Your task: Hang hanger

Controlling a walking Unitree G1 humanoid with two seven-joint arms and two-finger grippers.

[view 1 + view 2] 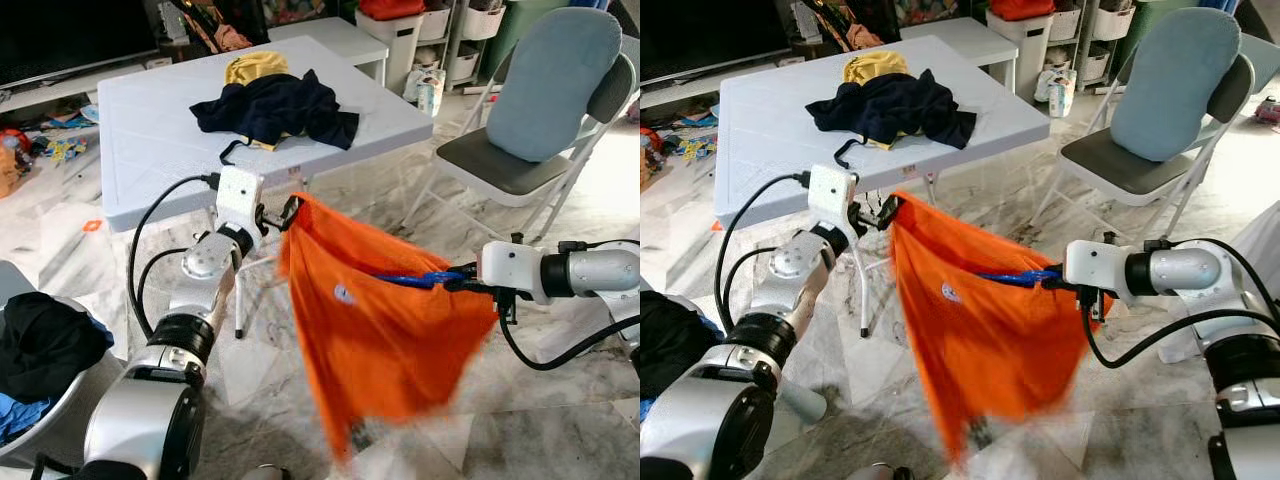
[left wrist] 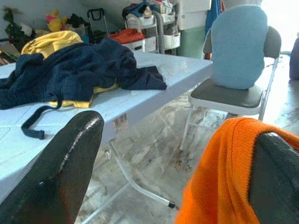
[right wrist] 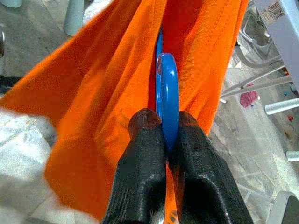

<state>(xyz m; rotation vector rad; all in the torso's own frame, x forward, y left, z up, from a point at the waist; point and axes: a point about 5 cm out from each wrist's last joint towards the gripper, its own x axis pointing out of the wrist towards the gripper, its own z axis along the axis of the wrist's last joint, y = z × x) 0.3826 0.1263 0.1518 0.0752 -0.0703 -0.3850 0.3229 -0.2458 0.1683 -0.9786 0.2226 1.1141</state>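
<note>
Hanger (image 1: pixel 410 279), blue plastic, lies roughly level with its long axis running across the robot's front, one end clamped in the right claw (image 1: pixel 462 281), the rest buried inside the orange shirt (image 1: pixel 385 340). In the right wrist view the two black fingers (image 3: pixel 140 182) are pressed tight on the blue edge, cloth draped on both sides. The left claw (image 1: pixel 283 215) holds the shirt's upper corner; one finger (image 2: pixel 275 182) sits under orange cloth, the other (image 2: pixel 65 172) stands apart, so the claw is partly spread. The shirt hangs in mid-air between the arms, above marble floor (image 1: pixel 560 420), its lower hem blurred. The hanger's hook and far end are hidden. Beyond stands a white surface (image 1: pixel 150 150) carrying dark clothes (image 1: pixel 275 108); a folding chair (image 1: pixel 530 130) is to the right, a laundry basket (image 1: pixel 40 400) at the left.
</note>
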